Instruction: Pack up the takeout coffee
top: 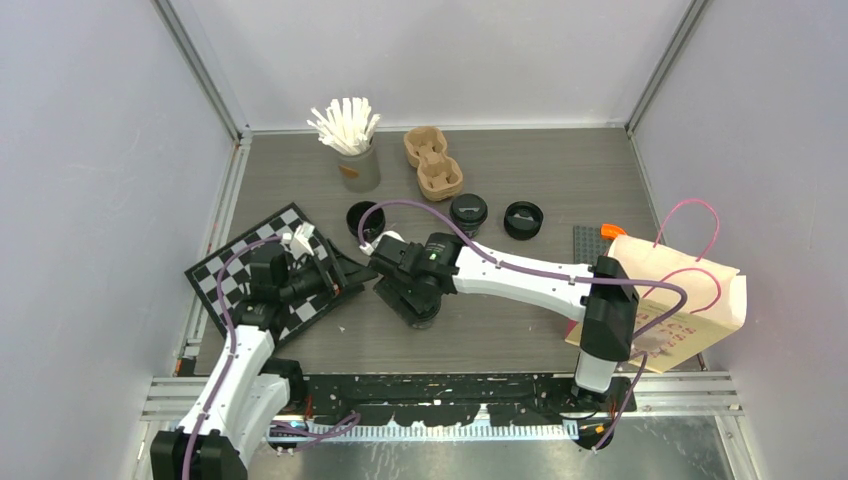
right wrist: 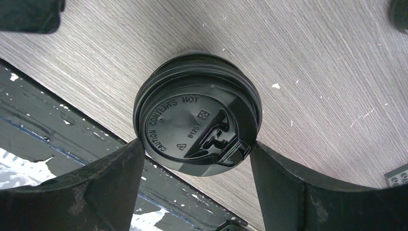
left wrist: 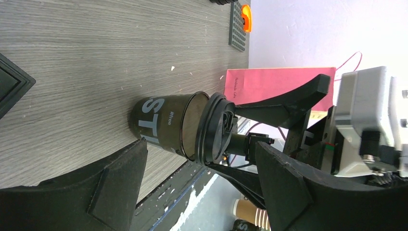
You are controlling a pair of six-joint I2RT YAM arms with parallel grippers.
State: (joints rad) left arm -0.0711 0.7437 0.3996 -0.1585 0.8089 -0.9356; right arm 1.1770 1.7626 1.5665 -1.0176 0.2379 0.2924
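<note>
One cup [left wrist: 161, 126] stands on the desk [top: 520, 330], its lid [right wrist: 198, 126] tilted on the rim and not pressed home. Capping looks unfinished, and the carrier [top: 433, 163] (far side) holds nothing. The right hand [right wrist: 196, 146], fingers set wide, grips the lid's edges — the left hand [left wrist: 199, 147] is open and empty near the cup.

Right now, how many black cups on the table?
3: a black paper cup under the round black plastic lid in the right claw; an open cup beyond it; a capped one further right, near the brown pulp carrier. More may be hidden.
</note>
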